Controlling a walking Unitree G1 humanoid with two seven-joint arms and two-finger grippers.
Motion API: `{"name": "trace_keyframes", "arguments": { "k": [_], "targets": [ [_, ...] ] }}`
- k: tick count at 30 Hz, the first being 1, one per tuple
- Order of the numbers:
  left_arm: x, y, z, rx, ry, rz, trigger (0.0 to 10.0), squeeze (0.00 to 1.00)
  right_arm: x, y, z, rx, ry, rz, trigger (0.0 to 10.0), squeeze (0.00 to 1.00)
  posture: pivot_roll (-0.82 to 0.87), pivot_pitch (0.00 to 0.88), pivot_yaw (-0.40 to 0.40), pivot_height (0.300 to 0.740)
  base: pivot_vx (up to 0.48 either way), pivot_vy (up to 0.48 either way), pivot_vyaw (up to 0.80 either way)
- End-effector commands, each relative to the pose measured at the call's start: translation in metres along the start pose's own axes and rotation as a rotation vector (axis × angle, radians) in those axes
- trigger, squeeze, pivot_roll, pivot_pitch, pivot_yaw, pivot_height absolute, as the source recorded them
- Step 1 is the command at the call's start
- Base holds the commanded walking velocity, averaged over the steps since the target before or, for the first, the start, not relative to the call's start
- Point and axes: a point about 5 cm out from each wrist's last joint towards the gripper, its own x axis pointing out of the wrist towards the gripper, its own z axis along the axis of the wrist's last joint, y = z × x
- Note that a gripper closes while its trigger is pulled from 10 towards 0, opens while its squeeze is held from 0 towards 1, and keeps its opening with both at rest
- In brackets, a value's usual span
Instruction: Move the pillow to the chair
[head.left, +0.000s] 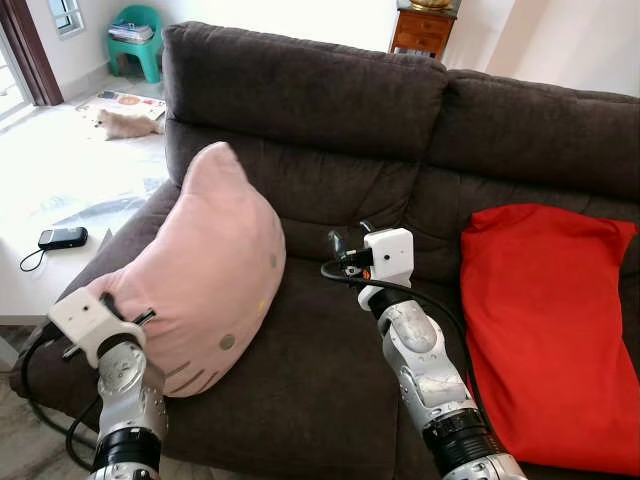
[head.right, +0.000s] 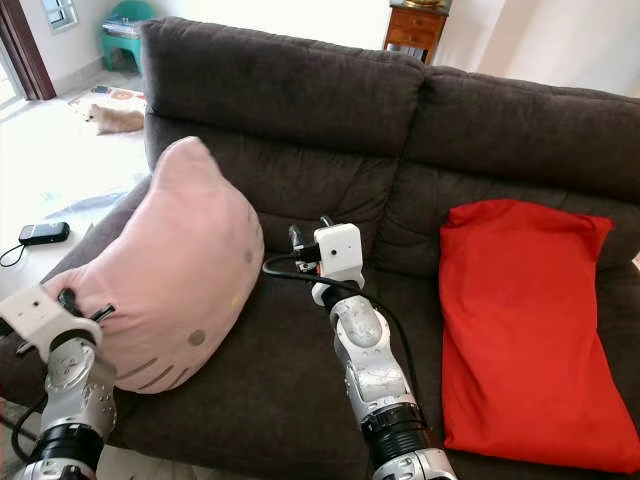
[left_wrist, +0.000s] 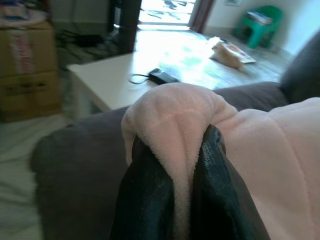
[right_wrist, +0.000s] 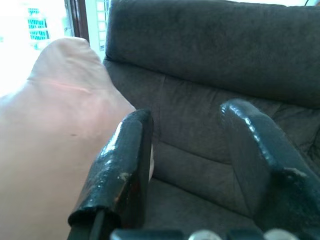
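A pink plush pillow (head.left: 205, 270) stands tilted on the left seat of the dark brown sofa (head.left: 330, 110), leaning over the armrest. My left gripper (left_wrist: 175, 145) is shut on the pillow's lower left corner, with pink fabric pinched between the two black fingers (left_wrist: 147, 200). The same gripper (head.left: 110, 300) sits at the sofa's left armrest. My right gripper (head.left: 335, 245) hovers open just right of the pillow, above the seat. Its fingers (right_wrist: 125, 155) stand apart with one close beside the pink fabric and nothing between them. A small green chair (head.left: 138, 40) stands far back left.
A red pillow (head.left: 545, 320) lies on the sofa's right seat. A white low table (head.left: 40, 275) with a black phone (head.left: 62, 237) stands left of the sofa. A dog (head.left: 125, 122) lies on the floor beyond. A wooden cabinet (head.left: 420, 30) stands behind the sofa.
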Motion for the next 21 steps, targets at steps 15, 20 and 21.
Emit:
{"name": "trace_keyframes", "arguments": {
  "k": [15, 20, 21],
  "targets": [
    [-0.008, -0.036, 0.003, -0.014, 0.015, -0.162, 10.0, 0.0, 0.0, -0.004, 0.004, 0.006, -0.013, -0.013, 10.0, 0.0, 0.0, 0.0, -0.111, 0.74, 0.0, 0.0, 0.0],
    [-0.016, -0.056, 0.009, 0.029, -0.046, -0.308, 10.0, 0.0, 0.0, -0.005, 0.005, 0.005, -0.018, -0.019, 10.0, 0.0, -0.01, 0.0, -0.11, 0.74, 0.0, 0.0, 0.0],
    [-0.017, -0.057, 0.009, 0.031, -0.049, -0.319, 10.0, 0.0, 0.0, -0.005, 0.005, 0.005, -0.018, -0.02, 10.0, 0.0, -0.01, 0.0, -0.11, 0.74, 0.0, 0.0, 0.0]
  ]
}}
